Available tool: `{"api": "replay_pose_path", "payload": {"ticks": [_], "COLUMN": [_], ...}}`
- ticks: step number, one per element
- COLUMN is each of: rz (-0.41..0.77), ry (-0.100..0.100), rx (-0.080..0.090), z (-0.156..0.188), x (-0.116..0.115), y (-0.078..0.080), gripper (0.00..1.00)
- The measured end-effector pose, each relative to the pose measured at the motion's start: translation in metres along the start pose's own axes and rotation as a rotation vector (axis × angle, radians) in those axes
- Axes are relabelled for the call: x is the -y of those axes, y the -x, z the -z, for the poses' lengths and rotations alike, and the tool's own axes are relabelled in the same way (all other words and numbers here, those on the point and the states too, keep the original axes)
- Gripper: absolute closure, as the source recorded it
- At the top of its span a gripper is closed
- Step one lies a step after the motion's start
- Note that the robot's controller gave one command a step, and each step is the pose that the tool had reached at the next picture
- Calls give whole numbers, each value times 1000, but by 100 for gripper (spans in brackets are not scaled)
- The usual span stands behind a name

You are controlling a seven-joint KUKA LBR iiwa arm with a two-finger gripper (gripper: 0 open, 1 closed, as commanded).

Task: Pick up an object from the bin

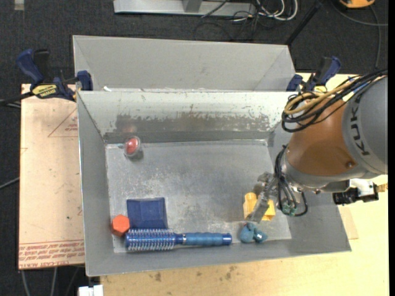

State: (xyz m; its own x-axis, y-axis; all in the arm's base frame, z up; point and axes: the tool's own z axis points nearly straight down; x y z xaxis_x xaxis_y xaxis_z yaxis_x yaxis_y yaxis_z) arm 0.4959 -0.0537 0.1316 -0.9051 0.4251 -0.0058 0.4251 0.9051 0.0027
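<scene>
My gripper (264,203) is low in the bin's front right part, right over a small yellow thing (250,202) that shows on both sides of it. Whether the yellow thing is gripped I cannot tell. A small light-blue lump (250,233) lies just in front of the gripper, apart from it.
A blue hairbrush (176,240) lies along the front wall, its handle pointing at the light-blue lump. Behind its bristles sit a dark blue square pad (147,213) and an orange round piece (120,224). A red ball (132,145) rests at the back left.
</scene>
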Motion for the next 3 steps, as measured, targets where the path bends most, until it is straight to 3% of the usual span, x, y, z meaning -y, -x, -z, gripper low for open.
{"api": "replay_pose_path", "payload": {"ticks": [2,3], "rz": [4,6], "ry": [-2,0], "rx": [-4,1], "z": [7,59], "x": [-1,-2], "y": [1,2], "gripper": [100,100]}}
